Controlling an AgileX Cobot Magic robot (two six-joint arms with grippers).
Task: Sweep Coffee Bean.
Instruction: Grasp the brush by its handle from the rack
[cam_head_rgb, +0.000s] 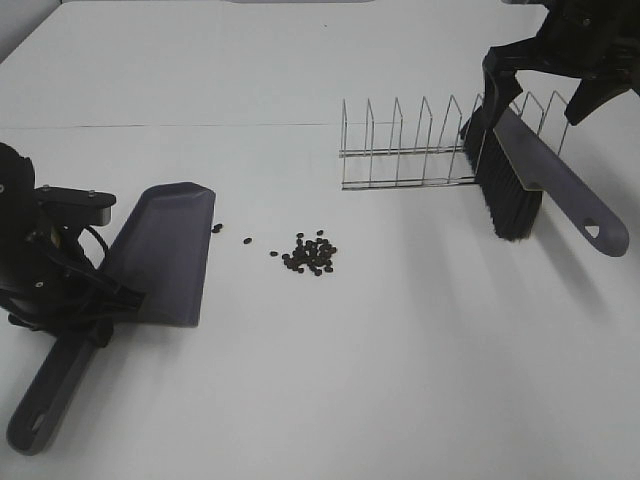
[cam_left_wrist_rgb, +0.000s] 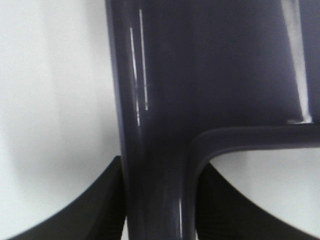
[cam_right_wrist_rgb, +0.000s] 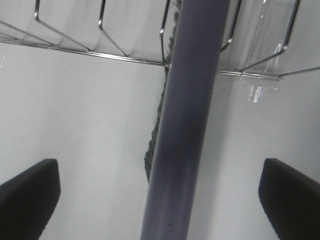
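Surface: white table (cam_head_rgb: 400, 400).
Coffee bean (cam_head_rgb: 310, 254): loose pile on table, near dustpan (cam_head_rgb: 165, 250) lip, unswept.
Left gripper (cam_head_rgb: 95, 318): clamped on dustpan handle.
Right gripper (cam_head_rgb: 545, 95): jaws wide, straddling brush (cam_head_rgb: 555, 178) at wire rack (cam_head_rgb: 410, 150).
Remaining: grasp brush, sweep.

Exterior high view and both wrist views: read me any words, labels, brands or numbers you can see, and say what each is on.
None. No word, label, brand or number shows on the dustpan, the brush, the wire rack or the table. The pale streaks on the dustpan in the left wrist view are glare, not lettering.
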